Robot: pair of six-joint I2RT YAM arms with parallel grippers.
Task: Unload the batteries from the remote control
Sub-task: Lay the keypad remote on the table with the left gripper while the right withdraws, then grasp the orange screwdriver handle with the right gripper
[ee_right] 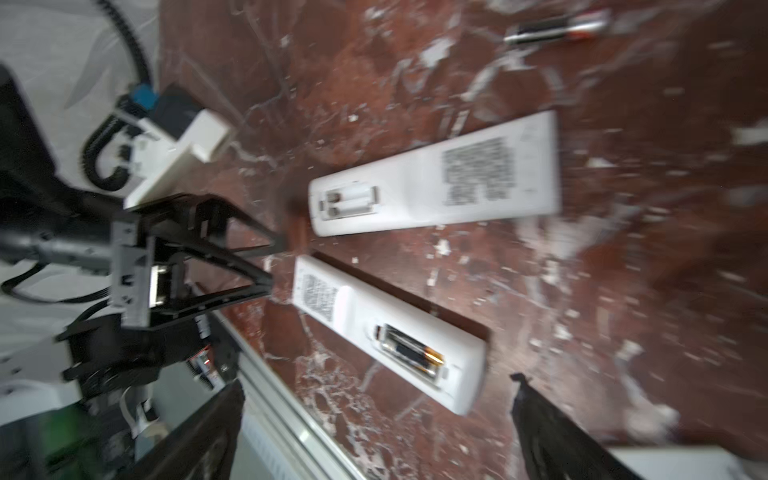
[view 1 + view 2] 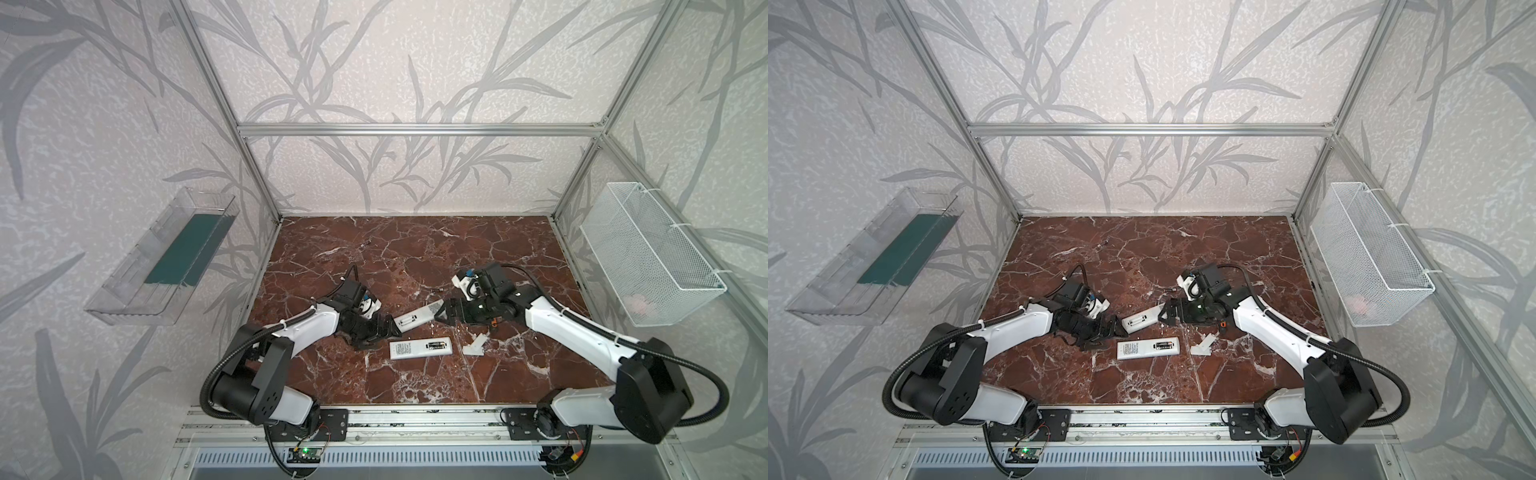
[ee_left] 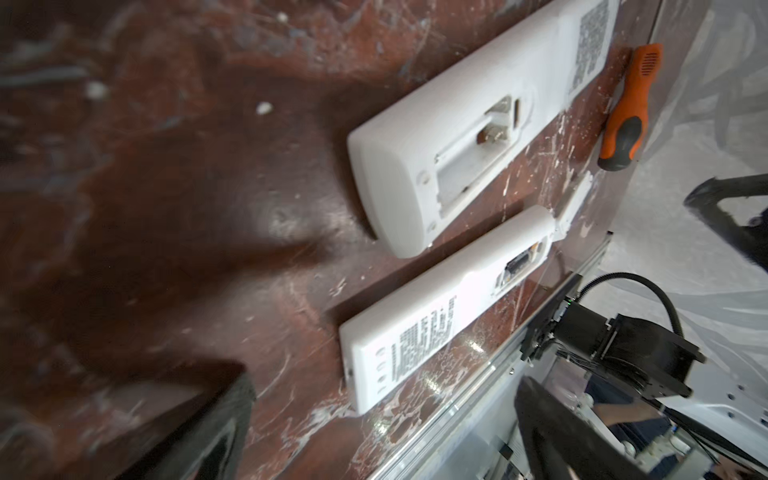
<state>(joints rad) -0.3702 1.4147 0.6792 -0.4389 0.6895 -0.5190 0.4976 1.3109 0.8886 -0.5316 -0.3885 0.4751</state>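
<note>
1. Released and empty, fingers spread wide: left end effector (image 2: 392, 327), just beside the lower-left end of the upper remote control (image 2: 417, 316).
2. Likewise released, nothing between the fingers: right end effector (image 2: 441, 314), at that remote's opposite end; contact not discernible.
3. Back up on the desk (image 2: 415, 386): upper remote control, long axis diagonal in both top views, rising toward the right; open bay at the lower-left end, empty.
4. Nearer the front edge: lower remote control (image 2: 420, 349), long axis almost left-right, open bay toward its right end.
5. Seated in that bay: batteries (image 1: 409, 351), long axes along the remote's length, one coppery end toward the right tip.
6. Behind the upper remote, lying roughly left-right: loose battery (image 2: 438, 287); farther back, second loose battery (image 2: 366, 244), heading too small to judge.
7. Right of the lower remote: white covers (image 2: 473, 348); just behind them, under the right arm, orange-handled screwdriver (image 3: 627, 108).
</note>
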